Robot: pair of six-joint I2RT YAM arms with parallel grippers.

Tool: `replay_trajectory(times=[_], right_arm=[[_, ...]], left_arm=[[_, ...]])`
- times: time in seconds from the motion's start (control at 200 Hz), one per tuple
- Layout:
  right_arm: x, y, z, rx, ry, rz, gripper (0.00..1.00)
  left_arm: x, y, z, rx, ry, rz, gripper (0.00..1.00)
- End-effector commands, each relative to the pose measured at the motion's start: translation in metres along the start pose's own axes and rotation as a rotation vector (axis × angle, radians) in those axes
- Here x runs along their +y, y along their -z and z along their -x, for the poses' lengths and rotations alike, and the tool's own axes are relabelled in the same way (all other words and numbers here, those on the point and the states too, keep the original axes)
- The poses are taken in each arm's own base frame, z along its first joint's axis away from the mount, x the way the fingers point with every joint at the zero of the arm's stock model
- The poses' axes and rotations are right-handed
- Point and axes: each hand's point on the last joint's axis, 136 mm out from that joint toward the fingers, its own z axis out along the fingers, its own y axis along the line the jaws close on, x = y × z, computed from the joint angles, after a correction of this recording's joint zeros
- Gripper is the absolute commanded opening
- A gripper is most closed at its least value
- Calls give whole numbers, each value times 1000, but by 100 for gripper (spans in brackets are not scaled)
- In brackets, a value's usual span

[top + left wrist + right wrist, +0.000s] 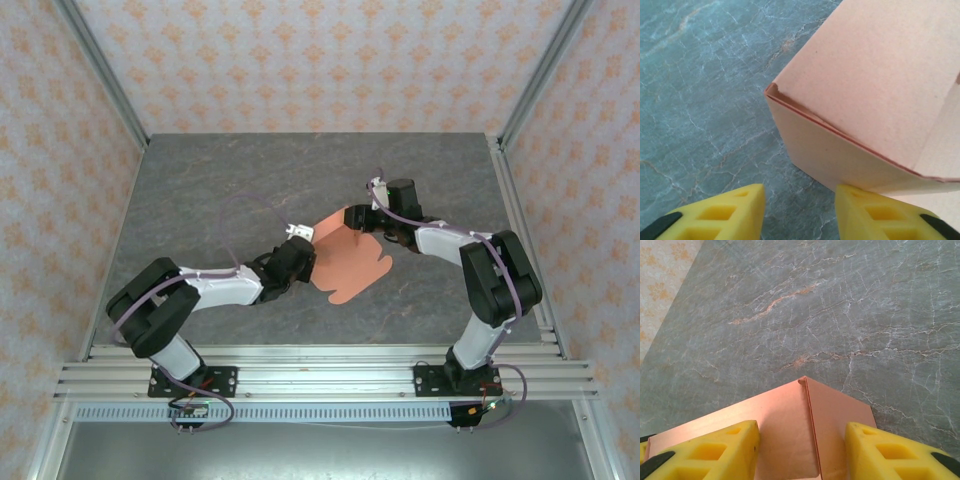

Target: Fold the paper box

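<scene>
A grey marbled table (250, 180) sits inside an aluminium frame, with orange-patterned walls (300, 60) around it. From above, we see the left arm folded sharply at the elbow and lying low. Its forearm stretches right toward the middle of the table, so the left gripper (305, 250) reaches the paper box (350, 272) from the left. The right arm rises from its base, bends at a high elbow and reaches back left, and the right gripper (362, 222) comes down onto the far right edge of the box. The box lies mid-table between them. Its far part is folded up, and its near flaps with rounded tabs are flat on the surface.

From the left wrist we look down at the left gripper (799, 194). Its yellow fingers (735, 212) stand apart with bare table (705, 90) between them. A raised corner of the box (880, 75) stands just ahead, its lower edge touching the right finger.

From the right wrist we see the right gripper (802, 432) astride a creased corner of the box (785, 415). Its fingers are spread to either side of the fold. We cannot tell whether they press the cardboard.
</scene>
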Motion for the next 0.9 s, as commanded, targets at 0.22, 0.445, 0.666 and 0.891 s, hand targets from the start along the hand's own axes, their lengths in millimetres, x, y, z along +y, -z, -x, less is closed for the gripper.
replay_trajectory(times=[0.22,0.445,0.666,0.891], right_arm=[[-13,-8,-42,136,-54,-44,48],[-13,-9,-43,138,-53,-44,48],[-13,-10,-44,140,-53,-43,48],[-15,-10,-44,140,-51,-50,48]], left_arm=[[-3,-5,18,-78,-75,72,55],[-12,-3,16,-83,-102,8,68],[-21,2,15,-79,-126,-56,82],[-24,2,7,-21,-123,-102,83]])
